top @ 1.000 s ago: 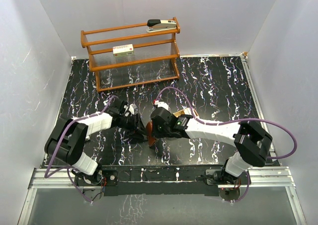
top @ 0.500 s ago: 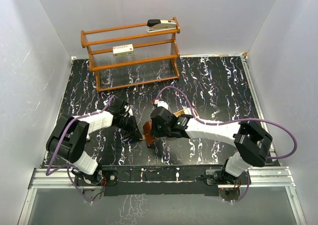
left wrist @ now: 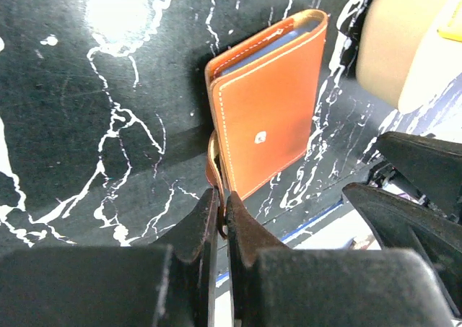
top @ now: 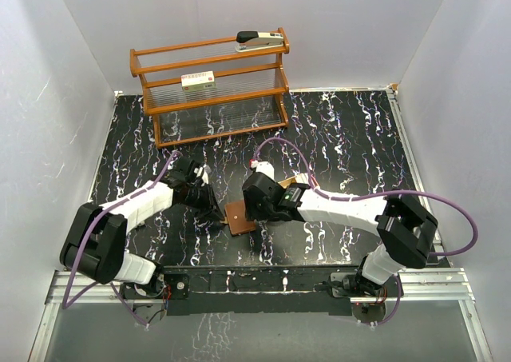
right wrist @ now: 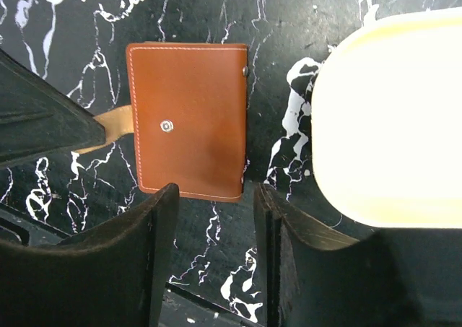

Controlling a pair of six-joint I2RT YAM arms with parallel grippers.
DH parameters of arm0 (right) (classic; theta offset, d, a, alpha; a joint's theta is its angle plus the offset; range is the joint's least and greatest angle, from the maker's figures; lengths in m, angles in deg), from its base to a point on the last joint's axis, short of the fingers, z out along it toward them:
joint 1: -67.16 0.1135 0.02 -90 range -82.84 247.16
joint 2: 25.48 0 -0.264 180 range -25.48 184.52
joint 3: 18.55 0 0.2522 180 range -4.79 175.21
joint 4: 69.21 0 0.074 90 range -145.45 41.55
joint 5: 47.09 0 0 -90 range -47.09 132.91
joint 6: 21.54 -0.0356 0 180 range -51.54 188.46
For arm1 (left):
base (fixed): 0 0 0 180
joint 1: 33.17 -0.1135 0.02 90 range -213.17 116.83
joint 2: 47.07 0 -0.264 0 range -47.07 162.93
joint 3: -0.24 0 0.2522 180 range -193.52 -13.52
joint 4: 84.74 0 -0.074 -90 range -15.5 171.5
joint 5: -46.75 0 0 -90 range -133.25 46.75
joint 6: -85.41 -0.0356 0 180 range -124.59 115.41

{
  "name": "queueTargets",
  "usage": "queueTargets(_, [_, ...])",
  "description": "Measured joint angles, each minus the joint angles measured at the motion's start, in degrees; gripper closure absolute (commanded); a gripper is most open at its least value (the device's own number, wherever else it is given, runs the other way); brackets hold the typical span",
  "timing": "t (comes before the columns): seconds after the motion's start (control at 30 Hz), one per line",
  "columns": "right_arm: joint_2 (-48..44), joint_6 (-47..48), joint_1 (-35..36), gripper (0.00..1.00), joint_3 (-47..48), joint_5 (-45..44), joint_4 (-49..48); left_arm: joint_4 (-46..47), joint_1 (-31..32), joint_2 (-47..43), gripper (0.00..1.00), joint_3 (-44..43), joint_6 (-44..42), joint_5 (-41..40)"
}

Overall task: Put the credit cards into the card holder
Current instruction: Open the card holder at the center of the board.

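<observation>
Brown leather wallet (right wrist: 189, 120) is lying closed on the black marble bench (top: 343, 138), a blue card (left wrist: 267, 49) edge peeking out, the left claw (left wrist: 220, 197) pinching shut on its tan tab (right wrist: 115, 125) while the right claw (right wrist: 215, 191) is hovering open just above, gripping nothing.

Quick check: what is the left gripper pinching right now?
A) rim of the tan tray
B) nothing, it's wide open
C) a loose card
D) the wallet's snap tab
D: in the left wrist view the left gripper is closed on the tan snap tab that sticks out of the folded card holder. The right wrist view shows the tab running under the left gripper's dark finger.
</observation>
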Motion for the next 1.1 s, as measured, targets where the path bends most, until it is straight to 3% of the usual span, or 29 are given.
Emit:
queueTargets(0.5, [0.3,3.3,0.0,0.42,2.8,4.8,-2.0,0.5,0.0,-5.2,1.00,-4.9,2.3,5.6])
queueTargets(0.6, [0.3,3.8,0.0,0.47,2.8,4.9,-2.3,0.2,0.0,-5.3,1.00,-5.2,2.3,5.7])
queueTargets(0.77, [0.3,4.3,0.0,0.69,2.8,3.8,-2.3,-0.9,0.0,-5.3,1.00,-5.2,2.3,5.7])
queueTargets(1.1, [2.0,7.0,0.0,0.66,3.0,0.6,-2.4,-2.4,0.0,-6.0,1.00,-5.2,2.0,5.3])
